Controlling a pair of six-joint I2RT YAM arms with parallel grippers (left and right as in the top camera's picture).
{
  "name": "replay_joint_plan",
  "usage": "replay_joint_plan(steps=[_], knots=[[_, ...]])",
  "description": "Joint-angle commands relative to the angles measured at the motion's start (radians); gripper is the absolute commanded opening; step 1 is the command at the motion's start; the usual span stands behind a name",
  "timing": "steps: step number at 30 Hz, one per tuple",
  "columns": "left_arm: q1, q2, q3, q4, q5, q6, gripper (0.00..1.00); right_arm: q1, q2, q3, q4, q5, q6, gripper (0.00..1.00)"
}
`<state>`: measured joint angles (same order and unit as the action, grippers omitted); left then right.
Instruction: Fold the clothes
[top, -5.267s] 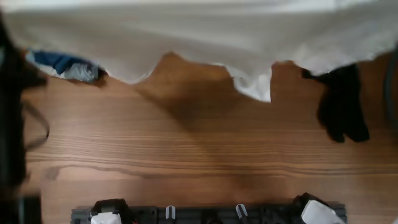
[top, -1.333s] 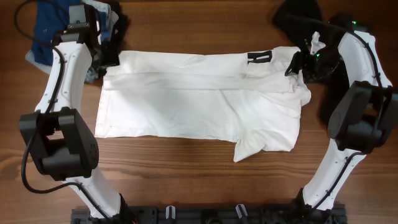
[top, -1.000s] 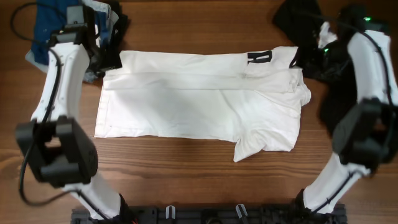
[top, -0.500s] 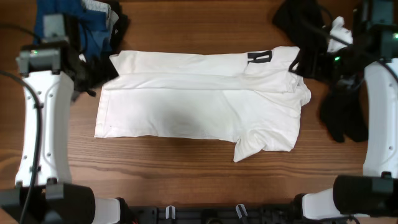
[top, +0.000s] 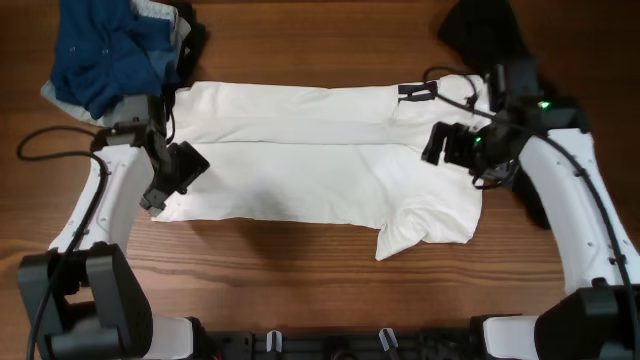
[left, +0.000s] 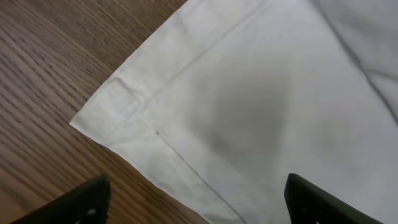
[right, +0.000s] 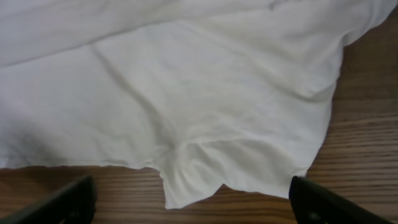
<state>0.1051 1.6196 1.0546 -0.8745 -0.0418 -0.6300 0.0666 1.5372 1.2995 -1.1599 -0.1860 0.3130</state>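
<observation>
The clothes, a white shirt (top: 300, 170), lie flat on the wood table, folded into a wide band, with black lettering (top: 418, 91) at the far right edge. My left gripper (top: 160, 195) hovers open above the shirt's near left corner (left: 84, 121); its dark fingertips (left: 81, 199) straddle the hem with nothing between them. Above the shirt's right part, my right gripper (top: 452, 150) is open too. In the right wrist view the shirt (right: 205, 93) shows a rumpled sleeve flap (right: 186, 180) on its near edge, between the spread fingertips (right: 323, 202).
A heap of blue and grey garments (top: 105, 50) lies at the far left corner. A black garment (top: 480, 30) lies at the far right, partly behind the right arm. Bare wood runs along the near side (top: 300, 290).
Both arms have swung from the shirt's far corners toward the near side. The left gripper now hangs over the near left corner, the right over the shirt's right part. The shirt has not moved.
</observation>
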Motion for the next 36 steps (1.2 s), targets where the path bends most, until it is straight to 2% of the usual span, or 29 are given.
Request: replay_joint_plan(steps=[1,4,14,26,27,30,31,33,36], knots=[[0.006,0.004,-0.071,0.040,0.004,-0.102,0.85,0.027,-0.008,-0.046,0.035,-0.016,0.053,1.00],[0.006,0.004,-0.117,0.074,0.004,-0.140,0.84,0.034,-0.003,-0.053,0.055,-0.016,0.057,1.00],[0.006,0.034,-0.161,0.135,-0.042,-0.141,0.74,0.035,-0.003,-0.053,0.082,-0.013,0.055,0.99],[0.006,0.147,-0.161,0.165,-0.053,-0.141,0.70,0.035,-0.003,-0.053,0.052,-0.013,0.054,0.98],[0.006,0.148,-0.161,0.165,-0.053,-0.141,0.65,0.035,-0.003,-0.053,0.051,-0.013,0.054,0.98],[0.006,0.148,-0.161,0.173,-0.054,-0.140,0.37,0.035,-0.003,-0.053,0.048,-0.013,0.055,0.96],[0.006,0.148,-0.161,0.175,-0.053,-0.140,0.32,0.035,-0.003,-0.053,0.048,-0.013,0.055,0.95],[0.006,0.148,-0.161,0.174,-0.053,-0.133,0.24,0.035,-0.003,-0.053,0.043,-0.013,0.056,0.95],[0.006,0.148,-0.161,0.164,-0.053,-0.133,0.22,0.035,-0.003,-0.053,0.027,-0.013,0.057,0.93]])
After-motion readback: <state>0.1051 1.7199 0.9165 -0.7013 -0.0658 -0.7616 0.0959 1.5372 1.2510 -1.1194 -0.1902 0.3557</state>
